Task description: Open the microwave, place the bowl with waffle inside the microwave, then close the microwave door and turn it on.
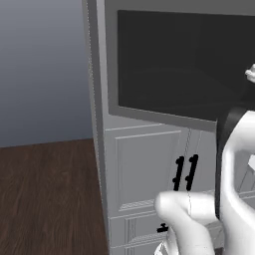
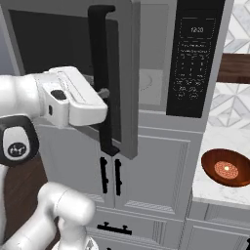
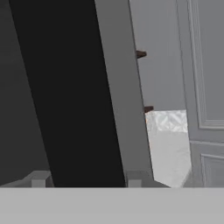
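The microwave (image 2: 195,58) is built in above grey cabinets, its keypad panel on the right. The microwave door (image 2: 128,73) stands swung partly out, and the pale inside shows in the gap. My gripper (image 2: 103,92) is shut around the door's long black vertical handle (image 2: 100,58) at about mid-height. In the hand view the black handle (image 3: 83,100) sits between my two fingertips, gripper (image 3: 87,180). The door's dark glass (image 1: 174,64) faces the left base view. The dark brown bowl (image 2: 227,168) with a round waffle rests on the counter to the right.
Grey cabinet doors with small black handles (image 2: 110,176) sit under the microwave, with a drawer (image 2: 112,227) below them. The marble counter (image 2: 215,141) runs off to the right. Dark wood floor (image 1: 50,194) lies open on the left.
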Robot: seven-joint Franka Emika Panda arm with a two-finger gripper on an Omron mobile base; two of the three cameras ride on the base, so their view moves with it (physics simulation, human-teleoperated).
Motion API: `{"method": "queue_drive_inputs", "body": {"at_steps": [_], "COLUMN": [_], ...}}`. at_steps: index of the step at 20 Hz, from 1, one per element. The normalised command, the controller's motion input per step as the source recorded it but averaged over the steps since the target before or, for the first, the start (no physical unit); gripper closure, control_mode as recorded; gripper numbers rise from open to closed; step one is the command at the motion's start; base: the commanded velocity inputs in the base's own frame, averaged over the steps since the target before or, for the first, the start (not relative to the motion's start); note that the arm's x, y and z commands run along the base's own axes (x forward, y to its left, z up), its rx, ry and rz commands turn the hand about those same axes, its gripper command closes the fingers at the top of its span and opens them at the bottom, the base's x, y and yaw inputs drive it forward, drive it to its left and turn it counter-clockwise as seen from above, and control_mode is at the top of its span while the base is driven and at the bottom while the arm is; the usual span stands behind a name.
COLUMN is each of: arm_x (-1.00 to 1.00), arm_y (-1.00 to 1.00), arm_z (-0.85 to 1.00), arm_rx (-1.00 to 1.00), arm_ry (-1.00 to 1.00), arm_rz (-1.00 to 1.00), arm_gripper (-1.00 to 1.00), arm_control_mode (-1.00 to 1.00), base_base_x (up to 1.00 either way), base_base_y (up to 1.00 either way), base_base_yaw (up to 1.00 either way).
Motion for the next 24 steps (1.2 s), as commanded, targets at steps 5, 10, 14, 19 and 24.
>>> {"method": "queue_drive_inputs", "body": {"at_steps": [5,10,14,19,24], "arm_x": [-1.0,-0.76,0.01,-0.09,-0.67], "arm_y": [0.39,0.53,0.11,0.0,0.15], "arm_z": [0.0,-0.12,-0.05,0.0,0.0], "arm_rx": [-0.13,-0.14,-0.02,0.0,-0.02], "arm_ry": [-0.19,-0.06,0.04,0.02,0.0], "arm_rz": [-0.28,-0.15,-0.01,0.0,0.11], "arm_gripper": [1.0,-1.0,-1.0,-1.0,-1.0], "arm_control_mode": [-1.0,-1.0,-1.0,-1.0,-1.0], "base_base_x": [0.0,0.0,0.0,0.0,0.0], "base_base_y": [0.0,0.0,0.0,0.0,0.0], "base_base_yaw": [0.0,0.0,0.0,0.0,0.0]}}
